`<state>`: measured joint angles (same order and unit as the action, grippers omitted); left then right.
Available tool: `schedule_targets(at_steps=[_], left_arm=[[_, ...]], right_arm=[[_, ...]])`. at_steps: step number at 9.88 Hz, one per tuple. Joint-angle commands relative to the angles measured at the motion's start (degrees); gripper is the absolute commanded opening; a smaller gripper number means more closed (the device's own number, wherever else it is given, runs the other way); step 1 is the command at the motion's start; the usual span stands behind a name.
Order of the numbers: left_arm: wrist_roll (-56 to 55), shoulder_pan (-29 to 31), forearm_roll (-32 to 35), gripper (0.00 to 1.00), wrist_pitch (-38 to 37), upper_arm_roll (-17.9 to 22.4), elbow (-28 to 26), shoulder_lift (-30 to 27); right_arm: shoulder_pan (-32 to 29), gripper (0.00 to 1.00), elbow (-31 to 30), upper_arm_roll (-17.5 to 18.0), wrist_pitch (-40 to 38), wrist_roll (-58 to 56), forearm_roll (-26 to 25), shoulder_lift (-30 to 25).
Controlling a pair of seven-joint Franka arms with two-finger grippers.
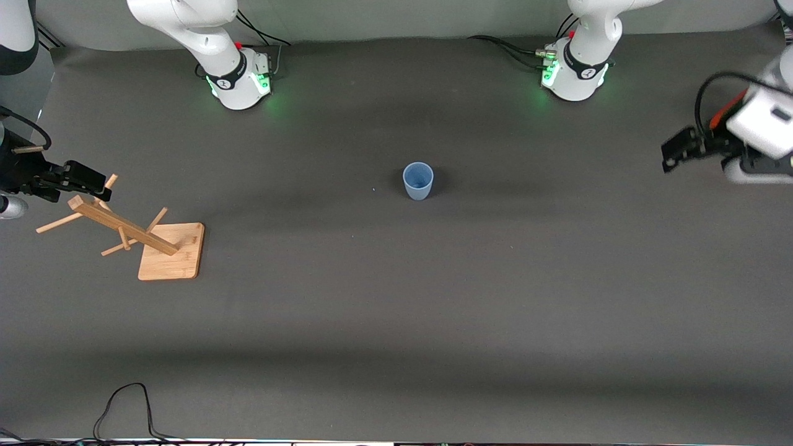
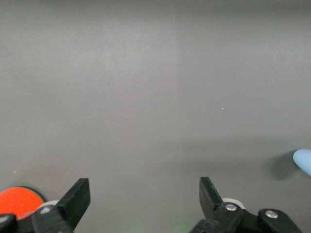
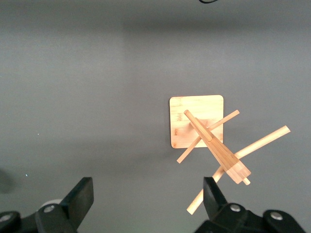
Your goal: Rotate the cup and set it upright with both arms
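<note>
The cup (image 1: pixel 418 181), a small pale-blue tapered tumbler of smooth matte plastic, stands upright near the middle of the dark grey table (image 1: pixel 433 322), rim up, its long axis vertical. It lies well apart from both sets of fingers. The left gripper (image 1: pixel 675 150) hangs open and empty over the left arm's end of the table. The right gripper (image 1: pixel 83 179) is open too, over a wooden peg rack (image 1: pixel 162 248) on a square base

Dark grey table (image 1: pixel 396 322) is evenly lit (soft shadow bands); a pale wall strip (image 1: pixel 396 15) is seen above it.
</note>
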<state>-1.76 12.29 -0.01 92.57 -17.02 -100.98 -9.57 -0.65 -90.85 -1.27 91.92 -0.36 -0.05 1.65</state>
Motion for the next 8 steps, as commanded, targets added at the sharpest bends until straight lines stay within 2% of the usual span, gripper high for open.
schedule_targets(at_steps=[1, 3, 4, 8], left_arm=[[3.5, -0.43, -1.21, 1.0, 1.74, 0.15, -7.73, -5.88], [3.51, 0.71, -4.27, 1.0, 1.22, 0.58, -7.66, -5.54], [3.86, 0.63, -4.56, 1.0, 1.12, 1.89, -7.57, -5.46], [4.48, 0.19, -4.12, 1.0, 1.56, 1.82, -6.69, -4.93]], right_arm=[[0.12, 1.0, -0.56, -0.14, 0.11, 0.45, 0.49, -0.68], [0.12, 1.0, -0.56, -0.14, 0.11, 0.45, 0.49, -0.68], [0.12, 1.0, -0.56, -0.14, 0.11, 0.36, 0.49, -0.59], [0.12, 1.0, -0.56, -0.23, 0.28, 0.18, 0.4, -0.59]])
